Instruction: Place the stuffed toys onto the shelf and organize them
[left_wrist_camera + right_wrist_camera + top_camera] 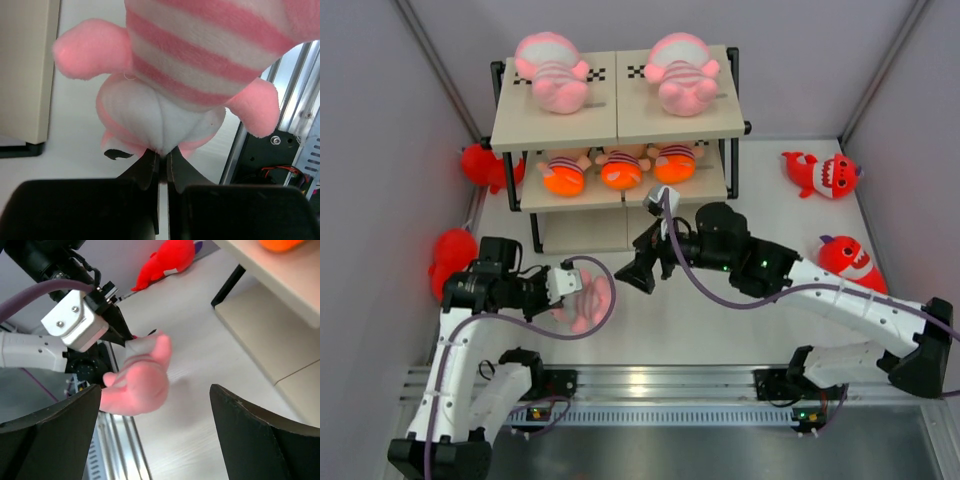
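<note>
My left gripper (570, 283) is shut on a pale-pink striped stuffed toy (586, 301) and holds it above the table, left of centre. In the left wrist view the fingertips (150, 162) pinch the toy's (200, 60) white head. My right gripper (632, 277) is open and empty, just right of that toy, and faces it (140, 385) in the right wrist view. The shelf (620, 125) stands at the back. Two pink toys (552, 72) (680, 72) lie on its top board. Three striped toys (620, 168) lie on the middle board.
Two red sharks (485, 165) (453, 250) lie at the left wall, and two more (825, 175) (847, 260) on the table at the right. The shelf's bottom board (280, 345) is close to the right gripper. A metal rail (650, 385) runs along the near edge.
</note>
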Robot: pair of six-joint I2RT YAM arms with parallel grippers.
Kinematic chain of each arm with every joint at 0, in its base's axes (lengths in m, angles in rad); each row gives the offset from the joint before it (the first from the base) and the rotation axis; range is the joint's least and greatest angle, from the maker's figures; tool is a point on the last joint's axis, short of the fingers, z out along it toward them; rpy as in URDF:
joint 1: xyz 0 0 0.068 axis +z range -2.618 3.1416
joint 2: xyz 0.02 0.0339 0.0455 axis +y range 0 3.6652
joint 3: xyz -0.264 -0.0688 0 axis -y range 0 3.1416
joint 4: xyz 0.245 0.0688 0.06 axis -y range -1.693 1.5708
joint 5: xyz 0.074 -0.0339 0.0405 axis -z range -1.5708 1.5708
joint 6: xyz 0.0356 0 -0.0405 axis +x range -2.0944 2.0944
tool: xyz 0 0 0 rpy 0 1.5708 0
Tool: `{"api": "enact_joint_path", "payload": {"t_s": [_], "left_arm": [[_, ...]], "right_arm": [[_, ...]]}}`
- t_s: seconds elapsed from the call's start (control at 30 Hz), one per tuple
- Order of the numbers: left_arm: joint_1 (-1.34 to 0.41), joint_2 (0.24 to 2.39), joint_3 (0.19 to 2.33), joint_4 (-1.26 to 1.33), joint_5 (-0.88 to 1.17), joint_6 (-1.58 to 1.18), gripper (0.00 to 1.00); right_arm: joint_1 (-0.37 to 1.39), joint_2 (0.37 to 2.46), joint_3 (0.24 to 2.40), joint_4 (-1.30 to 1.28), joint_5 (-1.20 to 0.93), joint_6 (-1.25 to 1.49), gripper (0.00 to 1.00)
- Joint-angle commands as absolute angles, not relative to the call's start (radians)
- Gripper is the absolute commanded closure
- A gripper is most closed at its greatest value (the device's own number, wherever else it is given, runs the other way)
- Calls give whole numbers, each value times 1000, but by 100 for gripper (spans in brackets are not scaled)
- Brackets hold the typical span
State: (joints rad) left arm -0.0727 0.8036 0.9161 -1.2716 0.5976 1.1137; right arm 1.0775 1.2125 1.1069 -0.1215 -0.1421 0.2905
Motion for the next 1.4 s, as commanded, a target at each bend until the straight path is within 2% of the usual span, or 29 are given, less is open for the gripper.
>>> {"api": "enact_joint_path", "payload": {"t_s": [0.0,0.07,0.27,0.47,0.53,0.57,0.63,0.67,0.7,0.77,0.8,0.83,0.9,0.93,0.97,1.03,1.23,1.37], "left_arm": [[-72,778,969,-1439,729,1310,100],[-72,772,976,-1450,719,1318,100],[-72,758,989,-1470,735,1328,100],[-72,759,992,-1473,745,1328,100],[-72,759,992,-1479,747,1330,100],[-72,758,992,-1479,747,1328,100],[-72,758,994,-1479,749,1318,100],[-72,755,997,-1479,753,1315,100],[-72,756,1000,-1477,752,1310,100],[-72,756,1026,-1473,733,1269,100],[-72,756,1061,-1470,723,1208,84],[-72,756,1083,-1450,703,1159,72],[-71,756,1161,-1440,636,1060,55],[-72,755,1189,-1439,614,976,18],[-71,750,1247,-1439,570,901,13],[-72,746,1305,-1437,521,831,2],[-72,753,1552,-1433,281,632,2],[-72,762,1658,-1408,171,580,2]], "right_arm": [[988,1253,1222,-305,-469,-55,11],[983,1285,1294,-350,-582,-127,12],[999,1396,1355,-385,-728,-186,14],[1078,1469,1332,-295,-696,-155,15],[1083,1491,1341,-282,-687,-124,23],[1095,1517,1353,-304,-689,-126,28],[1115,1532,1373,-318,-661,-133,57],[1130,1534,1370,-316,-651,-132,75],[1134,1531,1368,-319,-638,-129,100],[1135,1508,1370,-350,-595,-121,100],[1134,1496,1374,-357,-575,-114,100],[1135,1479,1379,-367,-569,-106,100],[1135,1415,1409,-403,-549,-88,100],[1135,1369,1426,-420,-502,-81,100],[1135,1347,1472,-454,-444,-74,100],[1135,1315,1537,-497,-402,-78,100],[1135,1299,1903,-569,-280,-120,100],[1135,1336,2088,-484,-164,-193,100]]}}
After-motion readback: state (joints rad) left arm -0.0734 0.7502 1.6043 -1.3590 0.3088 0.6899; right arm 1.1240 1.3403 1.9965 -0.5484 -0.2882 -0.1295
